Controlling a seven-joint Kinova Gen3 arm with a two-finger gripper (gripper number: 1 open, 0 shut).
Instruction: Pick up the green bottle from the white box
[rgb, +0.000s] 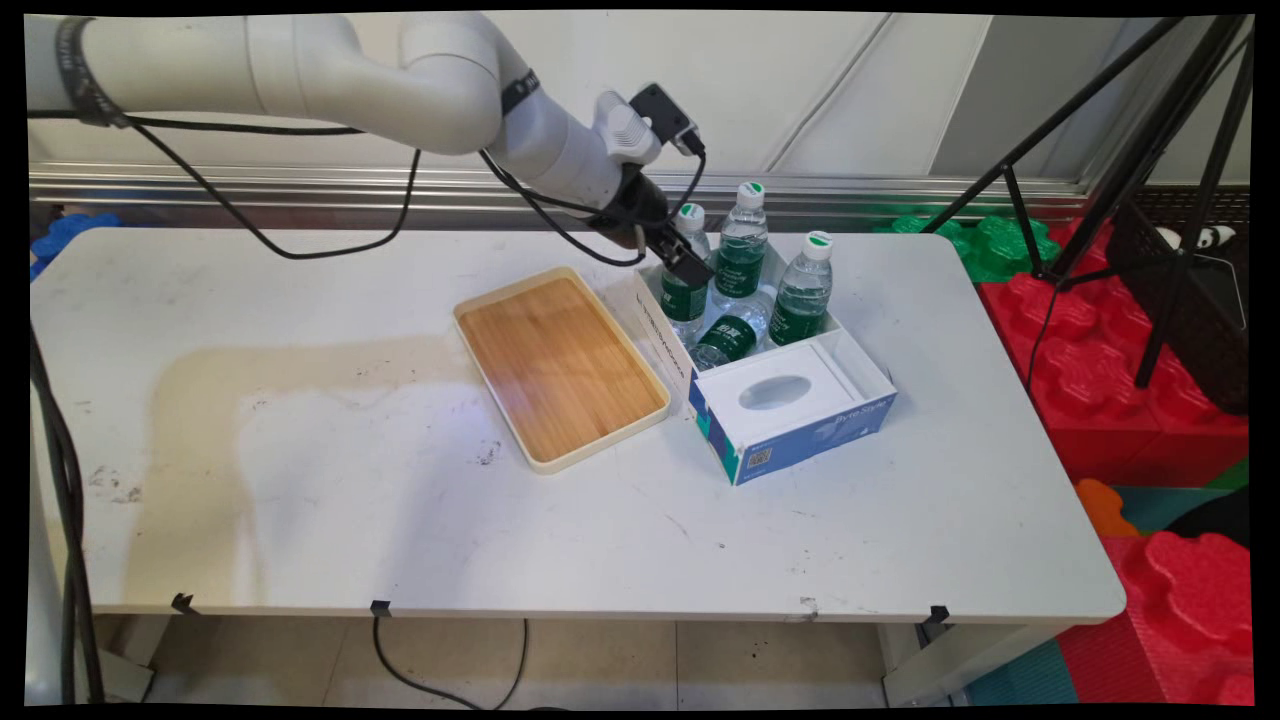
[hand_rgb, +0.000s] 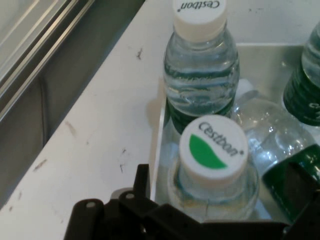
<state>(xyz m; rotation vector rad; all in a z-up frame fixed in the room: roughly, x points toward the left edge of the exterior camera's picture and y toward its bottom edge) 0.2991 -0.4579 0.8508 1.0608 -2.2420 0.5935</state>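
- The black two-finger gripper (rgb: 685, 262) sits low over the far-left corner of the open white cardboard box (rgb: 862, 352), angled down from the upper left.
- Its fingers are spread to either side of the nearest clear plastic water bottle with a green label and a white-and-green cap (hand_rgb: 212, 150); the hand view shows one finger (hand_rgb: 142, 182) outside the box wall on the left, the other dark at the right edge, neither clearly pressing the bottle.
- That bottle stands upright against the box's left wall, cap facing straight up at the camera, so the hand lines up with it from above.
- Right behind it stands a second upright bottle (hand_rgb: 201, 65), the two nearly touching.
- A third upright bottle (rgb: 803, 290) stands at the box's right side, and a fourth bottle (rgb: 728, 338) lies on its side between them.
- The blue-and-white tissue box (rgb: 795, 410) fills the box's near end, crowding the bottles to the far end.
- Just left of the box lies a cream-rimmed wooden tray (rgb: 560, 365), nothing on it.
- All of it rests on the stained white table (rgb: 400, 520).
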